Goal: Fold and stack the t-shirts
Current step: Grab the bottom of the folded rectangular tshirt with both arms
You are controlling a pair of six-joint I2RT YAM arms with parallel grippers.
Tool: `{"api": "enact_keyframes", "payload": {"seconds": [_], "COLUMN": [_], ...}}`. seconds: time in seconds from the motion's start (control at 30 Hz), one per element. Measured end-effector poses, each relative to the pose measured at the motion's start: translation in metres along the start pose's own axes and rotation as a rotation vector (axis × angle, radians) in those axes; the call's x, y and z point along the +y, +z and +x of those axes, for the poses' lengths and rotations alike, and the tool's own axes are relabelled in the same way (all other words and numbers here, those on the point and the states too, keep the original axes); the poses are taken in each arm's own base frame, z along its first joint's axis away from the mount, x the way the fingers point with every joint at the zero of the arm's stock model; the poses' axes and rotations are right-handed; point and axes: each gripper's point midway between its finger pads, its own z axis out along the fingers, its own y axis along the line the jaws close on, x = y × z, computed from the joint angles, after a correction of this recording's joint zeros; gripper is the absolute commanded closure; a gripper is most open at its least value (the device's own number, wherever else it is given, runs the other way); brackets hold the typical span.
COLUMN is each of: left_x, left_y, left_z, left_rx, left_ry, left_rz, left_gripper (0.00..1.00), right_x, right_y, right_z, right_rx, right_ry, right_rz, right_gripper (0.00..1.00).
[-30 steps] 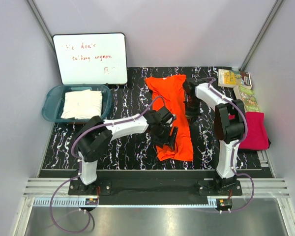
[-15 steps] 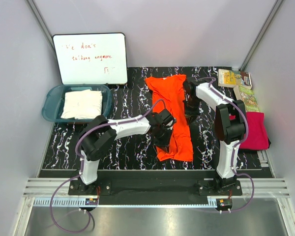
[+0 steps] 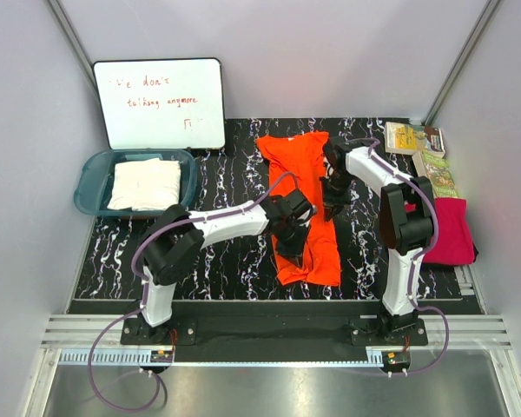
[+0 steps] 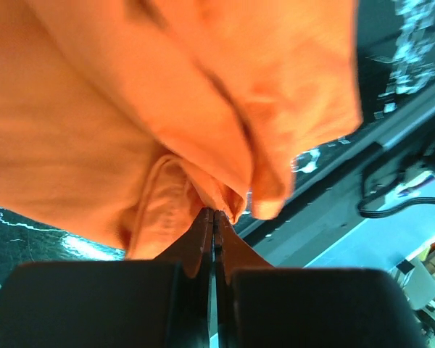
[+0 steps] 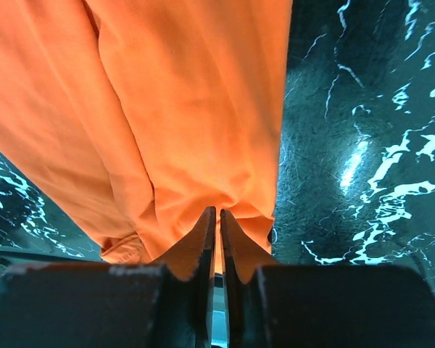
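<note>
The orange t-shirt (image 3: 306,169) lies lengthwise on the black marbled table (image 3: 230,178), folded narrow. My left gripper (image 3: 295,248) is shut empty above it near the hem; in the left wrist view the closed tips (image 4: 214,212) are in front of a bunched fold of orange fabric (image 4: 94,109). My right gripper (image 3: 328,211) is shut empty just above the shirt near its right edge. A cream-white t-shirt (image 3: 145,183) rests folded in the tub. The magenta-pink t-shirt (image 3: 452,230) lies folded at the right, behind the right arm.
A teal tub (image 3: 90,178) stands at the left edge. A whiteboard (image 3: 160,102) leans on the back wall. Colourful booklets (image 3: 421,148) lie at the back right. The table's front edge (image 3: 243,301) runs just below the orange shirt's hem.
My left gripper, open over the shirt a second ago, has shut above it. The right gripper shifted slightly with nothing in it.
</note>
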Motion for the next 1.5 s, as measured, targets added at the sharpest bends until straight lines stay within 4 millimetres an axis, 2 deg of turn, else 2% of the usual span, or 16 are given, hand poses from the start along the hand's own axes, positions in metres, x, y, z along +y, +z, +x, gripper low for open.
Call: {"api": "enact_keyframes", "payload": {"seconds": [0.2,0.33,0.43,0.5,0.53,0.57,0.63,0.7,0.73,0.9,1.07,1.17,1.27,1.37,1.5], "left_x": [-0.033,-0.055,-0.065,-0.069,-0.070,-0.070,-0.069,-0.067,-0.067,-0.056,-0.019,0.002,0.022,0.033,0.036], "left_y": [-0.026,-0.044,-0.047,-0.042,-0.038,-0.033,-0.025,-0.021,-0.019,-0.024,-0.056,-0.068,-0.066,-0.057,-0.052], "left_z": [-0.031,-0.042,-0.044,-0.043,-0.041,-0.038,-0.028,-0.017,-0.011,0.010,0.030,0.026,0.019,0.022,0.020], "left_rx": [-0.082,-0.114,-0.106,-0.087,-0.070,-0.051,-0.005,0.038,0.057,0.080,0.017,-0.036,-0.066,-0.061,-0.070], "left_ry": [0.056,0.093,0.118,0.139,0.148,0.158,0.179,0.205,0.211,0.239,0.183,0.137,0.099,0.091,0.091], "left_rz": [0.027,0.049,0.051,0.044,0.036,0.026,0.005,-0.015,-0.025,-0.097,-0.117,-0.110,-0.115,-0.124,-0.113], "left_gripper": [1.00,0.99,0.96,0.89,0.71,0.60,0.27,0.07,0.01,0.01,0.01,0.01,0.01,0.01,0.01], "right_x": [-0.003,-0.004,-0.004,-0.004,-0.004,-0.004,-0.004,-0.005,-0.005,-0.006,-0.005,-0.002,0.002,0.011,0.030], "right_y": [0.007,0.011,0.014,0.016,0.017,0.019,0.021,0.024,0.025,0.029,0.030,0.030,0.027,0.013,-0.017], "right_z": [0.009,0.014,0.015,0.015,0.015,0.015,0.016,0.016,0.016,0.017,0.017,0.017,0.017,0.016,0.019], "right_rx": [0.032,0.053,0.062,0.067,0.069,0.073,0.080,0.086,0.089,0.103,0.104,0.106,0.104,0.078,0.026], "right_ry": [0.005,0.009,0.010,0.010,0.011,0.012,0.013,0.014,0.014,0.016,0.014,0.010,0.009,0.003,-0.013], "right_rz": [0.002,0.001,0.000,-0.002,-0.001,0.000,0.002,0.004,0.005,0.006,0.000,-0.017,-0.038,-0.084,-0.189], "right_gripper": [0.89,0.89,0.88,0.88,0.88,0.88,0.88,0.88,0.88,0.88,0.89,0.89,0.89,0.94,0.97]}}
